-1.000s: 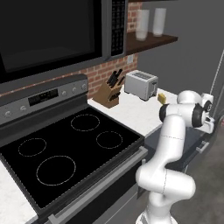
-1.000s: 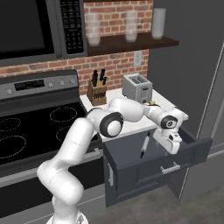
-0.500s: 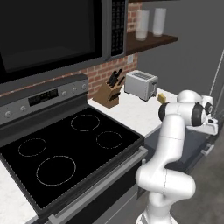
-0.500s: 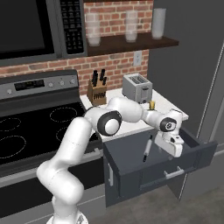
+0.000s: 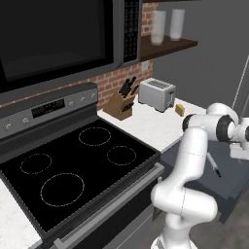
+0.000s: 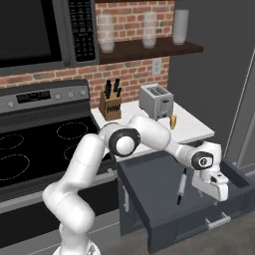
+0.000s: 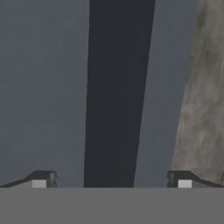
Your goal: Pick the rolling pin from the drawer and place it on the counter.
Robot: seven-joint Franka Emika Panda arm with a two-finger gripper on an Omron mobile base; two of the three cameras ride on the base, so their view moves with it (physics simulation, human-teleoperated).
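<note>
1. I see my claw (image 6: pixel 213 188) spread wide and empty over the pulled-out dark slate-grey drawer (image 6: pixel 149 199).
2. The slim pale rolling pin with dark handles (image 6: pixel 182 185) lies inside the drawer, just beside the claw.
3. Beyond, the white speckled stone counter (image 6: pixel 189 130) carries a silver toaster (image 6: pixel 156 100).

the left base view looks forward and down from behind the arm's left, across the stovetop (image 5: pixel 78 165) toward the counter (image 5: pixel 155 124) and toaster (image 5: pixel 156 94). the right base view faces the same stovetop, counter and toaster from the arm's right, taking in the open drawer (image 6: pixel 164 191) too. the hand view sits close above the drawer's edge (image 7: pixel 118 87), looking down.
</note>
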